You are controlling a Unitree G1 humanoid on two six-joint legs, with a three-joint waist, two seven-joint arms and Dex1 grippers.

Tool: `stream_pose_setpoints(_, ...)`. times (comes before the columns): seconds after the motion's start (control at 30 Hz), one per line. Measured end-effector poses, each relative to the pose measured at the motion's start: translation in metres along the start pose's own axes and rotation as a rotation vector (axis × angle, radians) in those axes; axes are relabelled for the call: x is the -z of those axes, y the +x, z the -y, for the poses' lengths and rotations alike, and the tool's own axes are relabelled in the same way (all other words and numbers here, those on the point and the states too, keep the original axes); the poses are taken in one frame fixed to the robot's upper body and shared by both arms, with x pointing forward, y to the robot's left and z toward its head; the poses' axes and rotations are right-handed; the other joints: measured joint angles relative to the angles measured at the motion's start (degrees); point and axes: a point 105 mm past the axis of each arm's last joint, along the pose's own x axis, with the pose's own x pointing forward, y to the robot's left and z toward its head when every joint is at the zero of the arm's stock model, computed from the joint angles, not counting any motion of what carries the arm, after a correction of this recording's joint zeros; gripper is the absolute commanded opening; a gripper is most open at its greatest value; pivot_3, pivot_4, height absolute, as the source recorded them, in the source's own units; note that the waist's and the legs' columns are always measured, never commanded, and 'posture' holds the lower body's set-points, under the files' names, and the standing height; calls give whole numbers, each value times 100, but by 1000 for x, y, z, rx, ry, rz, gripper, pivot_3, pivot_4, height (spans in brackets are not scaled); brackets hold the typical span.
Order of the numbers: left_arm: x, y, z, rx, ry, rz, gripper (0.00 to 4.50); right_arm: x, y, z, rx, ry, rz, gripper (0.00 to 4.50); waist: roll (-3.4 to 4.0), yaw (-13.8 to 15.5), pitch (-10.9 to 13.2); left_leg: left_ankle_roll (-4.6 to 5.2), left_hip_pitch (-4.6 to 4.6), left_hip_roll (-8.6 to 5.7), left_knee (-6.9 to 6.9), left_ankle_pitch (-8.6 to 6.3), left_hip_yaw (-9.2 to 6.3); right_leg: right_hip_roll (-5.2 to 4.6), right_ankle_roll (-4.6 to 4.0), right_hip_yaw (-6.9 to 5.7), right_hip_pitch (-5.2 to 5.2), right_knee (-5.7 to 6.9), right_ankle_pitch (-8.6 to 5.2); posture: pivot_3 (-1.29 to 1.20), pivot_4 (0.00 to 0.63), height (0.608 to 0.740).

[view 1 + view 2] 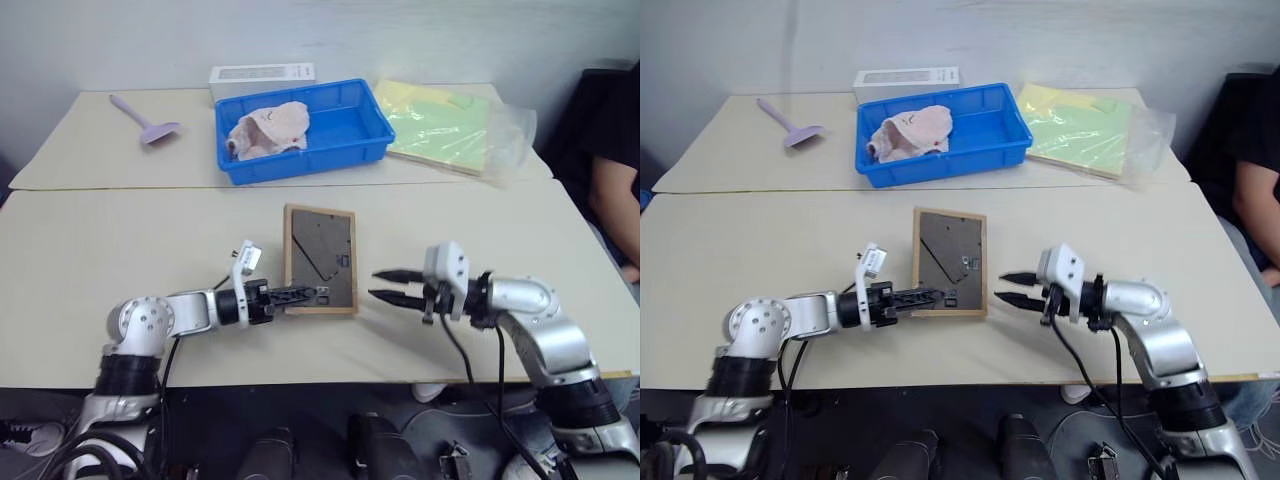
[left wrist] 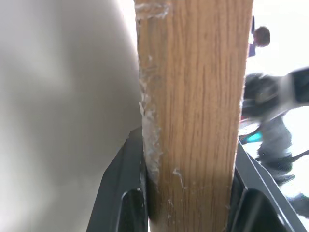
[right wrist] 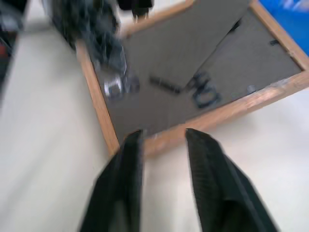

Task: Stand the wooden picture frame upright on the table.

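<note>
So the picture frame [image 1: 320, 258] lies back-up on the near table [image 1: 120, 260] between my grippers, left one [image 1: 298, 294] on its near edge, right one [image 1: 395, 285] just beside, bin [image 1: 300, 130] behind.

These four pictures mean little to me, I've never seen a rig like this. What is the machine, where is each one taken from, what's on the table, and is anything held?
It is a humanoid robot with two arms, each ending in a two-fingered black pincer. Two pictures come from cameras in its head, looking down over the arms; the other two come from a camera on each wrist, looking along that pincer's fingers.

On the table lies the wooden picture frame, back side up. Farther back are a blue bin holding a pink cloth, a white box, a purple scoop and yellow and green sheets in clear plastic. A person sits at the right edge.

The left pincer clamps the frame's near-left edge. The right pincer is open beside the frame, holding nothing.
</note>
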Motion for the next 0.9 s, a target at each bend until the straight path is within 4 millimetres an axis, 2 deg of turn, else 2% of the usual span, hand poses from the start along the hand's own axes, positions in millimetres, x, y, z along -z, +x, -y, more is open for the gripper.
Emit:
stream_pose_setpoints(0.07, 0, -2, 2, 22, 161, 9, 1271, -18, 8, 3, -24, 31, 48, 2901, 2, -27, 0, -3, 5, 3, -11, 2, -1, 1, -6, 0, 0, 3, -2, 0, 150, 740)
stream_pose_setpoints(0.17, 2, -1, 2, 49, 235, 19, 1271, -30, 22, 3, -53, 57, 84, 3877, 1, -13, 0, -1, -4, 5, -11, 1, -4, 1, -7, -2, -6, 0, -3, 0, 150, 740)
stream_pose_setpoints(0.3, 3, 1, 3, 64, 278, 21, 1271, -35, 45, -1, -108, 63, 84, 3877, 1, -13, 0, 9, -8, 3, -9, -4, -3, -1, -5, -1, -6, -9, -2, 0, 150, 740)
stream_pose_setpoints(0.53, 5, 1, 3, 65, 278, 22, 1271, -34, 62, -15, -210, 78, 82, 3877, 1, -10, 0, 11, -10, 4, -7, -5, -4, -1, -4, -2, -6, -9, -1, 0, 150, 740)
stream_pose_setpoints(0.73, 4, -1, 2, 61, 223, 20, 1271, -37, 51, -32, -285, 65, 88, 3877, 1, -11, 0, 13, -11, 4, -8, -6, -5, -1, -3, -3, -7, -12, -1, 0, 150, 740)
stream_pose_setpoints(0.9, 3, -4, 3, 75, 185, 21, 1271, -29, 36, -27, -251, -15, 72, 3877, 1, -29, 1, 13, -11, 4, -12, -6, -3, 1, -3, -2, -9, -13, -1, 0, 150, 740)
